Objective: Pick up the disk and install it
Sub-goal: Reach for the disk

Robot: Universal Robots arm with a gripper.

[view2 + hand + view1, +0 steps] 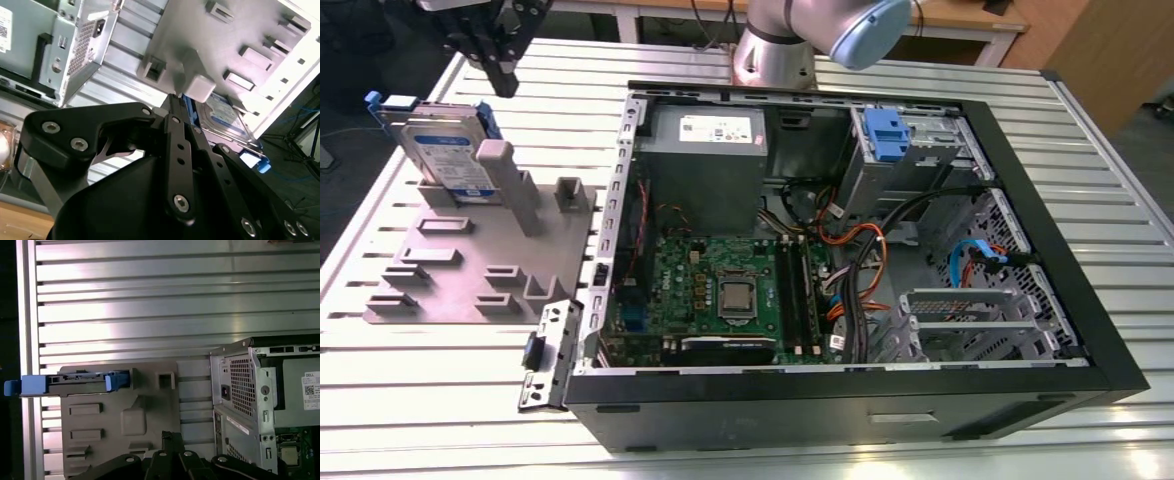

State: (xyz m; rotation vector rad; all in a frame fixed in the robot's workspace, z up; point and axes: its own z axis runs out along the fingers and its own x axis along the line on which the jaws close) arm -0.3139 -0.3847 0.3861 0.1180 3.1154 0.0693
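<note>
1 disk (444, 150) stands on edge in the grey rack (454, 262) on the tabletop (440, 400), close below the hand (506, 85), which is pressed together and empty; I think it should spread wide and drop straight over the disk's middle.

Silver arm (771, 55), blue joint cap (870, 30), black tool (500, 75) — silver screws (181, 201)

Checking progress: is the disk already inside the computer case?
No, the disk stands upright in the grey holder beside the computer case, on the exterior view's left.
</note>
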